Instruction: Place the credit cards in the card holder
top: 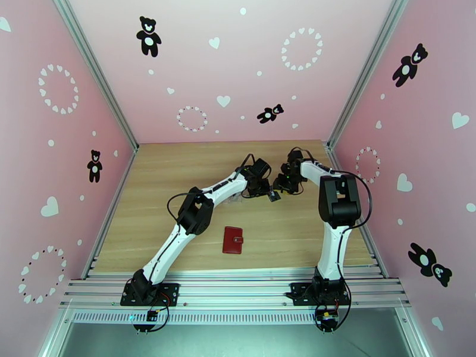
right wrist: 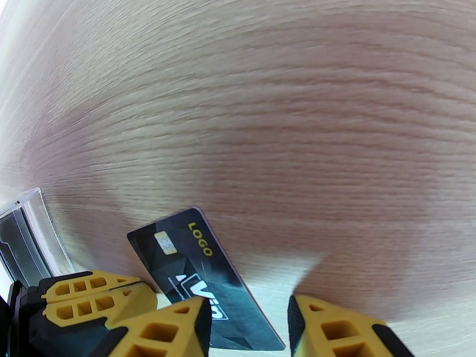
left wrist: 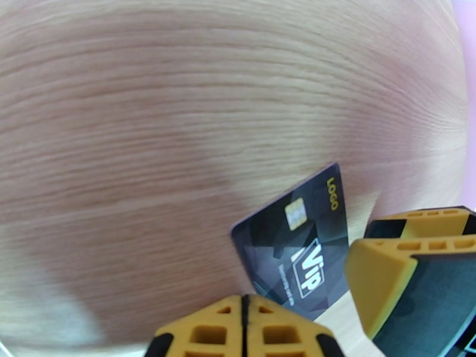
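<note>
The left gripper (left wrist: 244, 301), with yellow ribbed fingers, stands at the bottom middle of its wrist view. Its jaws are pressed together with only a thin seam between them, pinching the near edge of a black plastic credit card (left wrist: 291, 245) that has a gold chip and "VIP" and "LOGO" printed on it. The card rises from the fingertips toward the middle right of that frame, tilted clear of the pale wooden tabletop (top: 178, 168), with a soft shadow beneath it.

The right gripper (right wrist: 247, 310) is at the bottom of its own wrist view. Its jaws are partly apart and straddle the card's lower end. The card lies just beside the left-hand finger, and whether either finger presses it cannot be told.

In the overhead view both grippers meet a little right of the frame's centre, with the card between them. The dark-red leather-like card holder (top: 232, 240) lies closed on the table below and to the left of them, well apart, with its snap tab on its right side. A clear plastic tray (right wrist: 24, 239) sits at the left edge of the right wrist view.
</note>
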### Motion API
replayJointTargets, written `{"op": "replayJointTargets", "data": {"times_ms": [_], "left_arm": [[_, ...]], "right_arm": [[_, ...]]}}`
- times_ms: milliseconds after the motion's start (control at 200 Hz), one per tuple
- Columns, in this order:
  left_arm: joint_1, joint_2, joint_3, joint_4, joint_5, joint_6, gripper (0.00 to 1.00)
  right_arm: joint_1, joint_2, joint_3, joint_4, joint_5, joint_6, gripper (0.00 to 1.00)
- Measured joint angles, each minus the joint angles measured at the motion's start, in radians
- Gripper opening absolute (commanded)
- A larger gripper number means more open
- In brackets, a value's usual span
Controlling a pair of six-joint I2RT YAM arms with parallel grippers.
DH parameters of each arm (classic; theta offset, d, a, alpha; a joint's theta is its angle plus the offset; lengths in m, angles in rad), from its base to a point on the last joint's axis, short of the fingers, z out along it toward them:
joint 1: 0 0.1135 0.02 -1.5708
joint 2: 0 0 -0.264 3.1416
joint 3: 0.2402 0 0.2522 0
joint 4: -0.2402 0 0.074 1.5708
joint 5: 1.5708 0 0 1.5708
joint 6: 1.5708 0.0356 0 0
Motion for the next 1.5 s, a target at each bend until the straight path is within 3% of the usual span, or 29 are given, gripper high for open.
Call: {"op": "replayJointTargets", "data": {"times_ms": [1086,1501], "left_arm": [[0.007,0.013,0.019,-0.008,0.026,0.002,0.02],[0.007,0.013,0.019,-0.011,0.021,0.024,0.01]], "right_arm": [[0.030,0.003,0.000,-0.002,-0.067,-0.016,0.37],[0.046,-0.031,-0.021,-0.050,0.007,-0.019,0.43]]}}
